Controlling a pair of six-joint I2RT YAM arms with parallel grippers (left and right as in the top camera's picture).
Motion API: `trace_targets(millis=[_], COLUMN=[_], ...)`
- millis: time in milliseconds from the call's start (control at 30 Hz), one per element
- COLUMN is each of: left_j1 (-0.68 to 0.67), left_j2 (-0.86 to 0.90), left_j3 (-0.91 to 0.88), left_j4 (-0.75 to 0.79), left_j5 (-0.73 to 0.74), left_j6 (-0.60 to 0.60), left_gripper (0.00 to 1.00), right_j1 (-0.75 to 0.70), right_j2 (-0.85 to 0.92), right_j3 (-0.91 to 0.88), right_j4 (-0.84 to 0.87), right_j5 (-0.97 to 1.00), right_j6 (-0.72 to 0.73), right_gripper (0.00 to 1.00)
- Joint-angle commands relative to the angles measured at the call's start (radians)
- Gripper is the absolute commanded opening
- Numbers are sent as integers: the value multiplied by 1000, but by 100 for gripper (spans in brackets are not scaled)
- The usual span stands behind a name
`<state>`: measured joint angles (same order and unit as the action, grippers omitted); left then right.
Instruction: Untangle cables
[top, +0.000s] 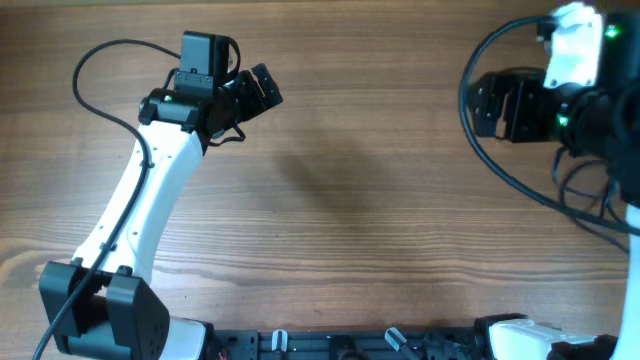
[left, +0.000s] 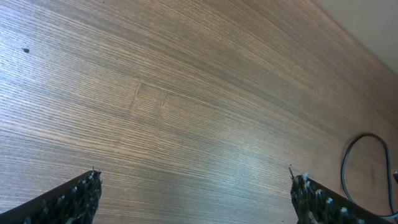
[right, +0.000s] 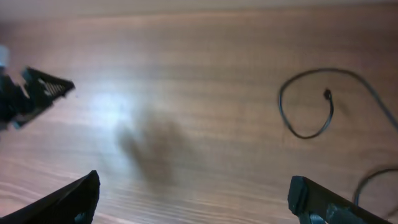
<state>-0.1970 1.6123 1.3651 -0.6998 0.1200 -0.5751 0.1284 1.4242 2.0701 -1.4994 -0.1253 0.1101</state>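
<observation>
A thin black cable (right: 300, 126) lies on the wood table in a hand-sized loop with a small plug end (right: 328, 94), right of my right gripper. A second cord (right: 373, 177) curves at the right edge. In the overhead view thin black cable loops (top: 572, 200) show beside and partly under the right arm. My left gripper (top: 255, 92) is open and empty over bare wood, also in its wrist view (left: 194, 180). My right gripper (top: 492, 105) is open and empty, also in its wrist view (right: 194, 186). A black cord loop (left: 346, 163) shows far right in the left wrist view.
The thick black wire (top: 466, 95) of the right arm arcs wide over the table at the right. The left arm's wire (top: 78, 75) loops at the upper left. The left gripper (right: 37, 93) shows far left in the right wrist view.
</observation>
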Motion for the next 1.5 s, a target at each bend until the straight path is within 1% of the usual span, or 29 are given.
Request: trace_targets(millis=[0, 133, 233, 300, 367, 400, 500, 533, 633, 700, 767, 900, 967, 1033, 1167, 1300, 1400, 1467], left_j1=[3, 3, 3, 3, 3, 3, 3, 3, 3, 3, 3, 3, 3, 3, 3, 3, 3, 3], left_j2=[8, 8, 8, 8, 8, 8, 8, 8, 8, 8, 8, 8, 8, 8, 8, 8, 8, 8], left_j3=[-5, -5, -5, -5, -5, -5, -5, -5, -5, -5, -5, -5, -5, -5, -5, -5, -5, -5], left_j4=[3, 3, 3, 3, 3, 3, 3, 3, 3, 3, 3, 3, 3, 3, 3, 3, 3, 3], left_j5=[-10, -10, -10, -10, -10, -10, -10, -10, -10, -10, -10, -10, -10, -10, -10, -10, -10, -10], left_j6=[-9, -9, -9, -9, -9, -9, -9, -9, -9, -9, -9, -9, -9, -9, -9, -9, -9, -9], left_gripper=[100, 100, 100, 100, 100, 100, 100, 100, 100, 100, 100, 100, 100, 100, 100, 100, 100, 100], right_j1=[3, 3, 3, -2, -19, -37, -59, -59, -59, -59, -59, -59, -59, -59, -59, -58, -58, -58], right_j2=[-30, -183, -364, -474, -613, -719, -921, -991, -1127, -1189, -1228, -1274, -1291, -1311, -1340, -1421, -1421, -1421], right_j3=[-156, -465, -725, -867, -1033, -1161, -1403, -1491, -1674, -1776, -1860, -2021, -2049, -2065, -2065, -2065, -2065, -2065], right_j4=[87, 362, 511, 597, 728, 828, 1006, 1096, 1302, 1399, 1482, 1726, 1765, 1760, 1671, 1591, 1517, 1508], right_j5=[16, -14, -27, -29, -30, -33, -32, -29, -29, -34, -33, -32, -32, -25, -24, -25, -25, -21], right_j6=[-36, -35, -30, -29, -27, -11, 21, 20, 21, 26, 51, 74, 73, 73, 73, 73, 74, 72], right_gripper=[100, 100, 100, 100, 100, 100, 100, 100, 100, 100, 100, 100, 100, 100, 100, 100, 100, 100])
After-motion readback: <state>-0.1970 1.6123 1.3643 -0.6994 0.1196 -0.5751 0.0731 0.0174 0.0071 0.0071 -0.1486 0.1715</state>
